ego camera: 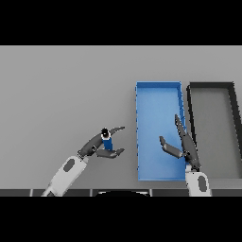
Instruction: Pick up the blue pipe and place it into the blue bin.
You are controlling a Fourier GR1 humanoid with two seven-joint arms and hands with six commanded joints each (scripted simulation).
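Grey table [61,90] w/ blue bin [158,85] beside black bin [211,85].

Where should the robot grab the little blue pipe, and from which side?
Probably around its blue middle, below the dark end cap. It seems to stand nearly upright, so fingers come from the sides. The left hand is already there, fingers curving round it.

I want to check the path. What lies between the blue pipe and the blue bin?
Only bare grey table, in the head view. The left hand curls around the blue pipe, beside the blue bin.

head view, high, looking down on table [56,85]
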